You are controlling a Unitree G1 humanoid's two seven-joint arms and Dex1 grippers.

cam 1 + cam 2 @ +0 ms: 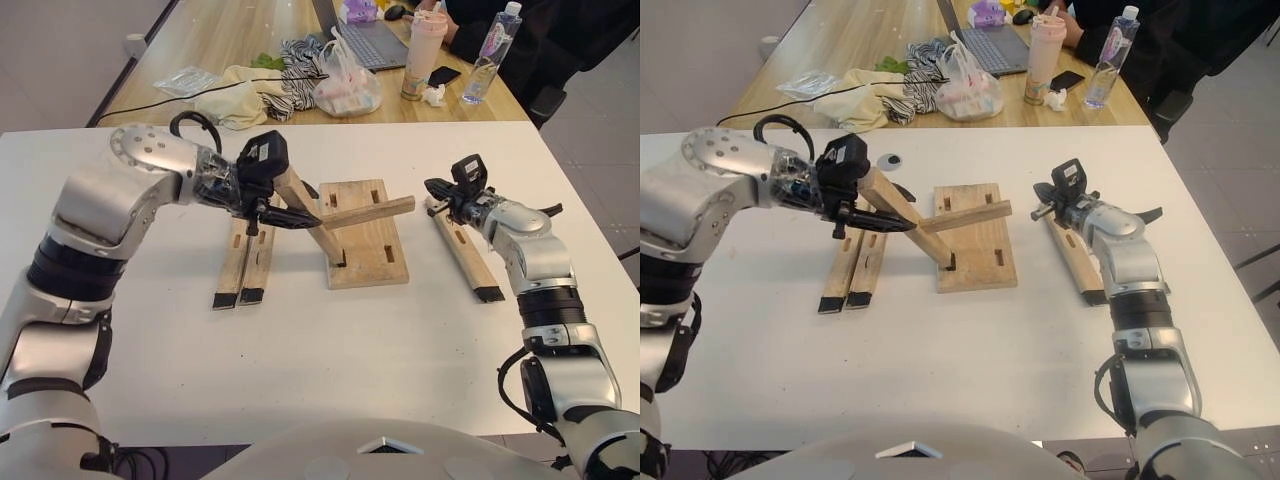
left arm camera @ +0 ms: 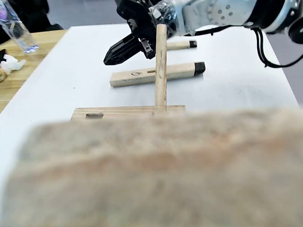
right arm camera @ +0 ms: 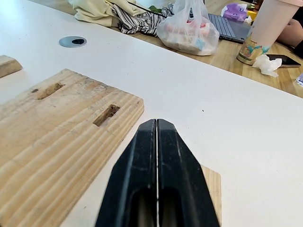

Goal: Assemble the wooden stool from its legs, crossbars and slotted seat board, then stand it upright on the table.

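The slotted seat board [image 1: 372, 250] lies flat at the table's middle. A wooden leg [image 1: 318, 232] slants up from one of its slots, and my left gripper [image 1: 292, 215] is shut on the leg's upper part. A crossbar [image 1: 372, 211] juts sideways from that leg, out over the board. In the left wrist view the held leg [image 2: 151, 170] is a blur up close, with the crossbar [image 2: 161, 66] beyond it. Two legs [image 1: 242, 265] lie left of the board. Two more legs [image 1: 468, 255] lie on the right, where my right gripper [image 1: 436, 190] hovers shut and empty over their far ends.
A round cable grommet [image 1: 888, 159] sits in the table behind the left gripper. Beyond the white table, a wooden desk [image 1: 215, 35] carries clothes, a plastic bag [image 1: 345, 85], a laptop, a cup and a bottle. The table's near half is bare.
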